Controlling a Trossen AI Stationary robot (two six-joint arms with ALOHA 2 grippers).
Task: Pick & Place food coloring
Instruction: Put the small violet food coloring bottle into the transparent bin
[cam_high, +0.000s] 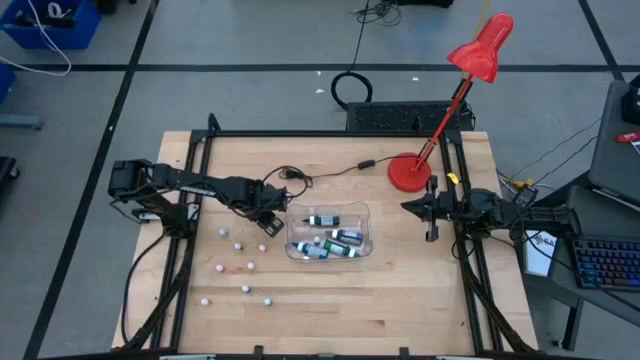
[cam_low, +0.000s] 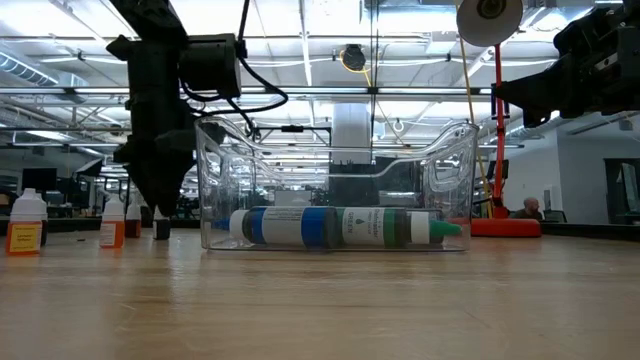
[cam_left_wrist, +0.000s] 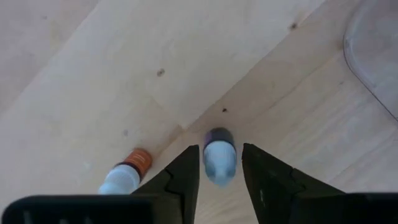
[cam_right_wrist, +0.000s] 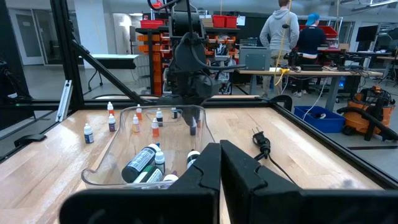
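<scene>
A clear plastic tub (cam_high: 362, 215) stands mid-table with several food coloring bottles (cam_high: 335, 240) lying in it; they also show in the low view (cam_low: 330, 227). More tiny white-capped bottles (cam_high: 238, 245) stand loose on the table left of the tub. My left gripper (cam_high: 268, 222) points down just left of the tub, open. Its fingers stand on either side of an upright dark purple bottle (cam_left_wrist: 219, 155) without touching it. An orange bottle (cam_left_wrist: 127, 171) stands beside it. My right gripper (cam_high: 432, 212) waits shut and empty, right of the tub.
A red desk lamp (cam_high: 410, 172) stands at the far right of the table. Its black cord and plug (cam_high: 330, 172) lie behind the tub. Black frame rails (cam_high: 190, 200) run along both table sides. People stand in the room beyond (cam_right_wrist: 280, 31).
</scene>
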